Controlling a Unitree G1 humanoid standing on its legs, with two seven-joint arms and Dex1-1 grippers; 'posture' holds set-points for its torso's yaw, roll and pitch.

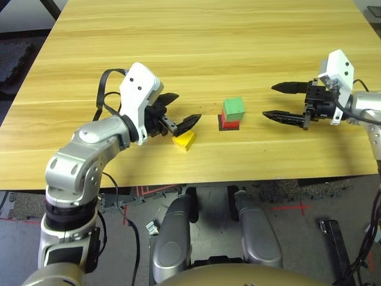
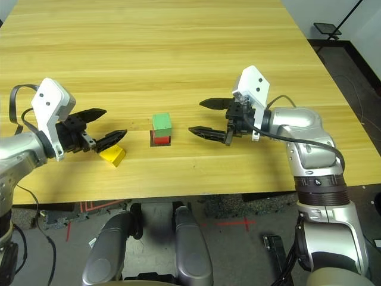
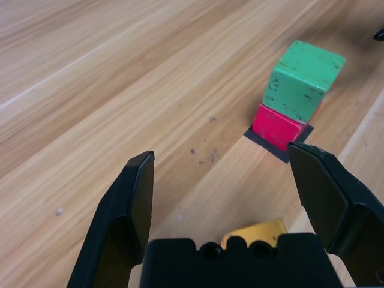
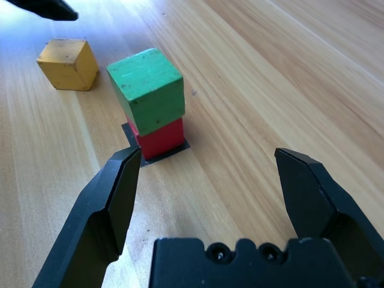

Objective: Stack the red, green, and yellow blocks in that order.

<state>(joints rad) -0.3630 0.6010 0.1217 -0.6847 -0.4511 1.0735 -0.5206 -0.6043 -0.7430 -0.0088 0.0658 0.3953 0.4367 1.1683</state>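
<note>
The green block (image 1: 234,108) sits on the red block (image 1: 230,124), which rests on a flat black square patch (image 4: 157,157) near the table's middle. The yellow block (image 1: 184,140) lies on the table to the left of that stack. My left gripper (image 1: 180,111) is open, hovering just above and behind the yellow block, with nothing between its fingers. My right gripper (image 1: 280,101) is open to the right of the stack, a short gap away, and holds nothing. In the right wrist view the stack (image 4: 152,102) stands ahead of the open fingers, with the yellow block (image 4: 68,63) beyond it.
The wooden table (image 1: 196,47) stretches far back with free room behind the blocks. Its front edge (image 1: 196,179) runs close below the yellow block and the stack.
</note>
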